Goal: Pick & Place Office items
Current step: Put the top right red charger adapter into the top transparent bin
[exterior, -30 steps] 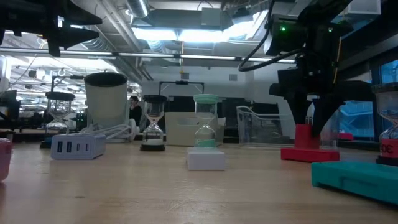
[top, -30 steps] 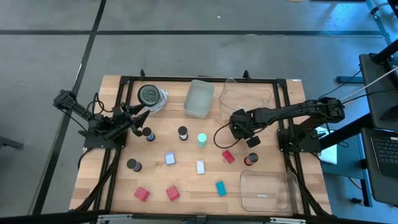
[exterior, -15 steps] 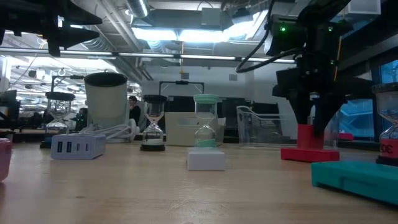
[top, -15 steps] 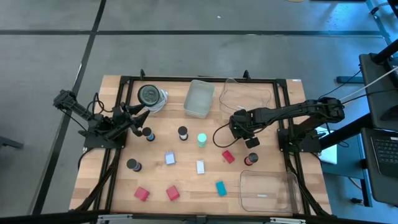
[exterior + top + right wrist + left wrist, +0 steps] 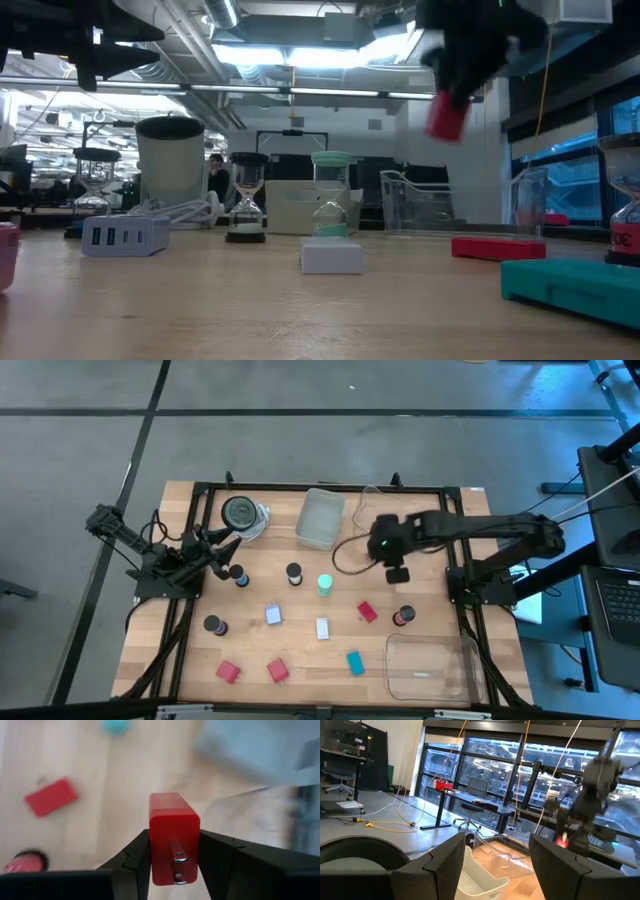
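Note:
My right gripper (image 5: 386, 550) hangs above the table's middle right, shut on a red block (image 5: 172, 832) with two metal prongs; the low view shows that block (image 5: 447, 114) high in the air. Below it a flat red piece (image 5: 367, 611) and a black-topped red cylinder (image 5: 403, 616) rest on the wood. Dark cylinders (image 5: 294, 573), a green one (image 5: 325, 584), and lavender (image 5: 273, 616), white (image 5: 322, 628), teal (image 5: 354, 662) and red blocks (image 5: 277, 671) are scattered over the table. My left gripper (image 5: 495, 870) waits open at the left edge, beside the round grey dish (image 5: 240, 512). My right gripper pinches the red block between its two fingers (image 5: 137, 852), on two opposite sides (image 5: 156, 855) near the end that carries the prongs. The fingers come from above, slanting steeply down. The block is lifted clear of the table and sticks out beyond the fingertips.
A frosted tray (image 5: 320, 518) and a clear tray (image 5: 403, 510) stand at the far edge, and another clear tray (image 5: 432, 668) at the near right. A black frame (image 5: 455, 575) borders the wooden table.
My right gripper has risen sharply with the red block, mostly in the last half second, rolling its wrist as it went. The block stood on the table beside the flat red piece and now hangs high above it.

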